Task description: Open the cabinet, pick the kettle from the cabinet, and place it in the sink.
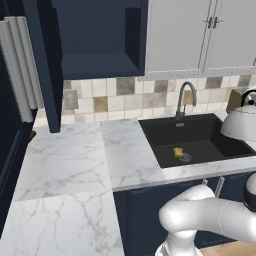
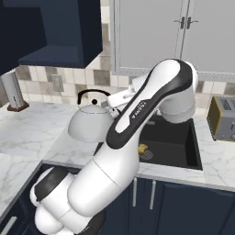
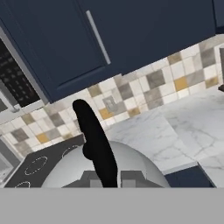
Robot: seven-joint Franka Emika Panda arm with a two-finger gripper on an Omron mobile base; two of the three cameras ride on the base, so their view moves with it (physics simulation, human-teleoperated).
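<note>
White marble counter (image 1: 65, 165) runs along a tiled backsplash, with the matte black sink (image 1: 200, 137) set into it and a curved steel faucet (image 1: 184, 97) rising at its far rim. At twelve o'clock above the counter in the left base view, the dark navy cabinet (image 1: 97, 37) stands open, its inside shelf bare; the hand view shows a navy recessed-panel door (image 3: 83, 39) with a long slim silver bar handle (image 3: 98, 37).

A squat, dome-shaped white-silver kettle (image 2: 92, 123) with a thin black arched handle hangs in the air, off the counter, at the sink's left edge in the right base view and at three o'clock over the basin's right part in the left base view. In the hand view its pale dome sits at six o'clock, the black handle arching up from it toward eleven o'clock.

The gripper (image 3: 105, 177) is closed tight on that black handle, one finger tip either side of it.

A small yellow object (image 1: 178, 152) lies on the sink floor near the drain. A boxy yellowish toaster (image 2: 224, 118) stands on the counter at three o'clock of the sink. Light grey double-door cabinets (image 2: 183, 32) hang above. The white arm (image 2: 137, 124) crosses in front of the sink's left half in the right base view.
</note>
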